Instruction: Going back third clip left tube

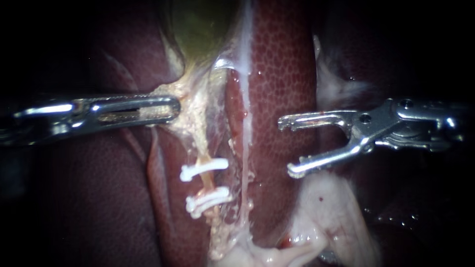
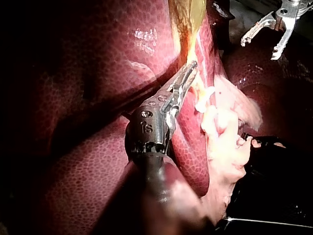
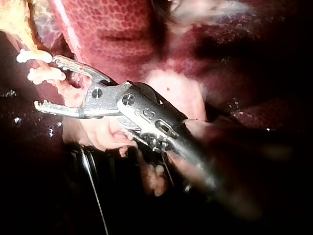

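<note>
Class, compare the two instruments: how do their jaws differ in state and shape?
The left instrument has its jaws shut on pale tissue; the right instrument has its jaws gaping wide and empty. The left instrument's jaws are long, straight and slotted; the right instrument's are thinner, with hooked tips. Both are shiny metal.

Your left instrument (image 1: 173,109), a slender shaft ending in two long, slotted silver jaws, reaches in level from the left. Its jaws lie pressed together, clamped on a fold of pale yellowish tissue (image 1: 190,104) that shows through the slot. Your right instrument (image 1: 288,147), a silver hinged tip with two short curved jaws on a dark wrist, enters from the right and points toward the left one. Its jaws are spread wide, one high and one low, gripping nothing. The two tips are well apart.
</note>
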Robot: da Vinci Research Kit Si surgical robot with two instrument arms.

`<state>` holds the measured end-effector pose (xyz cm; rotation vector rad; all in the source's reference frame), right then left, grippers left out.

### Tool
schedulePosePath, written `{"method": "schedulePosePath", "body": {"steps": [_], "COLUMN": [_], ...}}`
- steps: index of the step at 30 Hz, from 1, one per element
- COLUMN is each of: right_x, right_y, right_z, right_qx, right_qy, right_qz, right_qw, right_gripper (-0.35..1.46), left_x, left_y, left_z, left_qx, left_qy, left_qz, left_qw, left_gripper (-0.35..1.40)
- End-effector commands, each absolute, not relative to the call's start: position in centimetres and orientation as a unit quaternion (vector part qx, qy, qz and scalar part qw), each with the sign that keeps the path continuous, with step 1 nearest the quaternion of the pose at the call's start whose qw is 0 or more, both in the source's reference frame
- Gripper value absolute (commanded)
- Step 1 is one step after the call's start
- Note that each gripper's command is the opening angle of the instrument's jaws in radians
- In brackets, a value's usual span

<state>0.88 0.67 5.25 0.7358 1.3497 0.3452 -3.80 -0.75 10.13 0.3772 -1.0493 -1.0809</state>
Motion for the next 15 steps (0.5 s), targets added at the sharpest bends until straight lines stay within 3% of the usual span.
{"method": "schedulePosePath", "body": {"steps": [1, 15], "right_x": [0.89, 0.92], "right_y": [0.67, 0.64], "right_z": [5.24, 5.17], "right_qx": [0.331, 0.331], "right_qy": [0.607, 0.607], "right_qz": [0.155, 0.156], "right_qw": [0.705, 0.705], "right_gripper": [0.60, 0.60], "left_x": [-3.82, -4.01], "left_y": [-0.75, -0.74], "left_z": [10.16, 10.25], "left_qx": [0.170, 0.174], "left_qy": [-0.471, -0.470], "left_qz": [-0.488, -0.486], "left_qw": [0.715, 0.716], "left_gripper": [-0.35, -0.35]}}
